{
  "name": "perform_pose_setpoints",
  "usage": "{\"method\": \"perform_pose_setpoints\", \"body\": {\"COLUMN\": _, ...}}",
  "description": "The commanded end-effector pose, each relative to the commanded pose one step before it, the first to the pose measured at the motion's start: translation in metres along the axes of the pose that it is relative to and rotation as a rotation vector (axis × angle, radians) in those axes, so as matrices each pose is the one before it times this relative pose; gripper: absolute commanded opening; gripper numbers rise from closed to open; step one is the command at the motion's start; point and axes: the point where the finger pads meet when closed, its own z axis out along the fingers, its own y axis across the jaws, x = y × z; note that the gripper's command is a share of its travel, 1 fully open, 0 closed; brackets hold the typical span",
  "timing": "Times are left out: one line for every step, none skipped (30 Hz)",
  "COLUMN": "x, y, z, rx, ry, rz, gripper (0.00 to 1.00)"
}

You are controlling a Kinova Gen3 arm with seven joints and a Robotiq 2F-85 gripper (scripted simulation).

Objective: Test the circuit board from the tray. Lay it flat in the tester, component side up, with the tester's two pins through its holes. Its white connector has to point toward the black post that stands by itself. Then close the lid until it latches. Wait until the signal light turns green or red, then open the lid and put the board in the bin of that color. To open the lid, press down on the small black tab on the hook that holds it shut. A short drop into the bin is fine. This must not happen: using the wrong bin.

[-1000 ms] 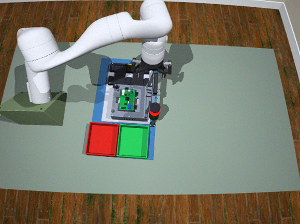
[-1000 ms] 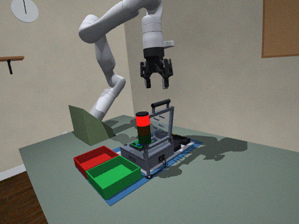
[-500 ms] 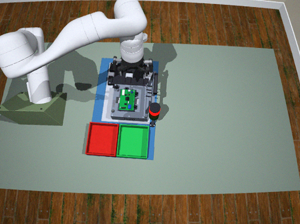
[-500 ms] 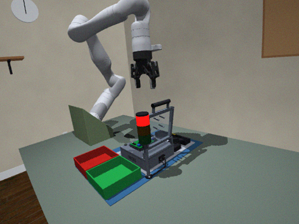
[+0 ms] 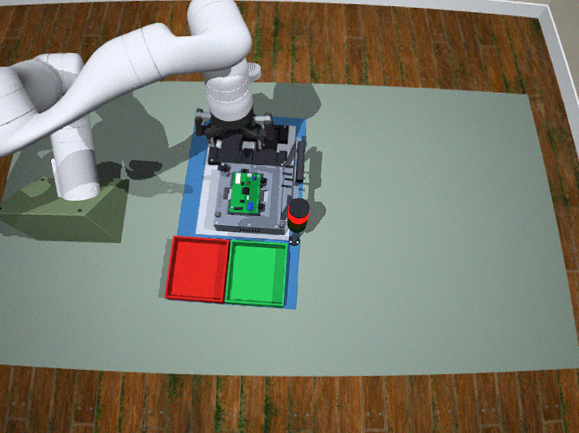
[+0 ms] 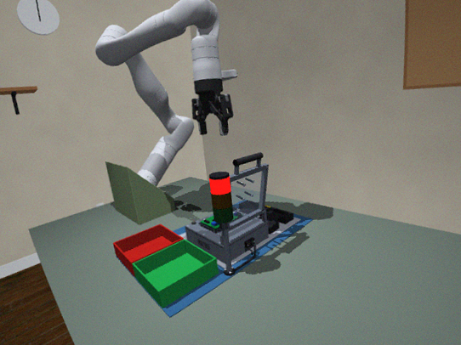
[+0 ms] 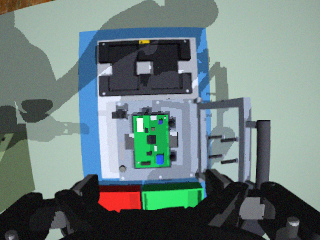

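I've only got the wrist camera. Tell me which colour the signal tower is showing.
Observer: The upper band of the black signal tower glows red. The band below it is dark.
Operator: Give me the gripper's height.
Observer: The black two-finger gripper hangs open, well above the grey tester, touching nothing.
Operator: Report the lid.
Observer: The clear framed lid with the black handle stands raised, nearly upright, leaving the green circuit board uncovered in the tester.
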Motion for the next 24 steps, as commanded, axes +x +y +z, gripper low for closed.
{"method": "perform_pose_setpoints", "body": {"x": -0.00165, "y": -0.0013, "z": -0.00187, "rx": -0.0049, "ry": -0.00005, "rz": 0.00319, "gripper": 1.0}}
{"method": "perform_pose_setpoints", "body": {"x": 0.0, "y": 0.0, "z": 0.0, "rx": 0.0, "ry": 0.0, "rz": 0.0, "gripper": 1.0}}
{"method": "perform_pose_setpoints", "body": {"x": 0.0, "y": -0.00002, "z": 0.0, "rx": 0.0, "ry": 0.0, "rz": 0.0, "gripper": 1.0}}
{"method": "perform_pose_setpoints", "body": {"x": 0.0, "y": 0.0, "z": 0.00001, "rx": 0.0, "ry": 0.0, "rz": 0.0, "gripper": 1.0}}
{"method": "perform_pose_setpoints", "body": {"x": 0.0, "y": 0.0, "z": 0.00008, "rx": 0.0, "ry": 0.0, "rz": 0.0, "gripper": 1.0}}
{"method": "perform_pose_setpoints", "body": {"x": 0.0, "y": 0.0, "z": 0.0002, "rx": 0.0, "ry": 0.0, "rz": 0.0, "gripper": 1.0}}
{"method": "perform_pose_setpoints", "body": {"x": 0.0, "y": 0.0, "z": 0.00038, "rx": 0.0, "ry": 0.0, "rz": 0.0, "gripper": 1.0}}
{"method": "perform_pose_setpoints", "body": {"x": 0.0, "y": 0.0, "z": 0.0006, "rx": 0.0, "ry": 0.0, "rz": 0.0, "gripper": 1.0}}
{"method": "perform_pose_setpoints", "body": {"x": 0.0, "y": 0.0, "z": 0.00085, "rx": 0.0, "ry": 0.0, "rz": 0.0, "gripper": 1.0}}
{"method": "perform_pose_setpoints", "body": {"x": 0.0, "y": 0.0, "z": 0.00114, "rx": 0.0, "ry": 0.0, "rz": 0.0, "gripper": 1.0}}
{"method": "perform_pose_setpoints", "body": {"x": 0.0, "y": -0.00001, "z": 0.00146, "rx": 0.0, "ry": 0.00001, "rz": -0.00001, "gripper": 1.0}}
{"method": "perform_pose_setpoints", "body": {"x": 0.0, "y": 0.0, "z": 0.0018, "rx": 0.0, "ry": -0.00001, "rz": 0.00001, "gripper": 1.0}}
{"method": "perform_pose_setpoints", "body": {"x": 0.0, "y": 0.0, "z": 0.00215, "rx": 0.0, "ry": 0.0, "rz": 0.0, "gripper": 1.0}}
{"method": "perform_pose_setpoints", "body": {"x": 0.0, "y": 0.0, "z": 0.00252, "rx": 0.0, "ry": 0.0, "rz": 0.0, "gripper": 1.0}}
{"method": "perform_pose_setpoints", "body": {"x": 0.0, "y": 0.0, "z": 0.00289, "rx": 0.0, "ry": 0.0, "rz": 0.0, "gripper": 1.0}}
{"method": "perform_pose_setpoints", "body": {"x": 0.0, "y": 0.0, "z": 0.00327, "rx": 0.0, "ry": 0.0, "rz": 0.0, "gripper": 1.0}}
{"method": "perform_pose_setpoints", "body": {"x": 0.0, "y": 0.0, "z": 0.00363, "rx": 0.0, "ry": 0.0, "rz": 0.0, "gripper": 1.0}}
{"method": "perform_pose_setpoints", "body": {"x": 0.0, "y": 0.0, "z": 0.0, "rx": 0.0, "ry": 0.0, "rz": 0.0, "gripper": 1.0}}
{"method": "perform_pose_setpoints", "body": {"x": 0.0, "y": 0.0, "z": 0.0, "rx": 0.0, "ry": 0.0, "rz": 0.0, "gripper": 1.0}}
{"method": "perform_pose_setpoints", "body": {"x": 0.0, "y": 0.0, "z": 0.004, "rx": 0.0, "ry": 0.00001, "rz": -0.00001, "gripper": 1.0}}
{"method": "perform_pose_setpoints", "body": {"x": 0.0, "y": 0.0, "z": 0.00436, "rx": 0.0, "ry": 0.0, "rz": 0.0, "gripper": 1.0}}
{"method": "perform_pose_setpoints", "body": {"x": 0.0, "y": 0.0, "z": 0.0047, "rx": 0.0, "ry": 0.0, "rz": 0.0, "gripper": 1.0}}
{"method": "perform_pose_setpoints", "body": {"x": 0.0, "y": 0.0, "z": 0.00502, "rx": 0.0, "ry": 0.0, "rz": 0.0, "gripper": 1.0}}
{"method": "perform_pose_setpoints", "body": {"x": 0.0, "y": 0.0, "z": 0.00533, "rx": 0.0, "ry": 0.0, "rz": 0.0, "gripper": 1.0}}
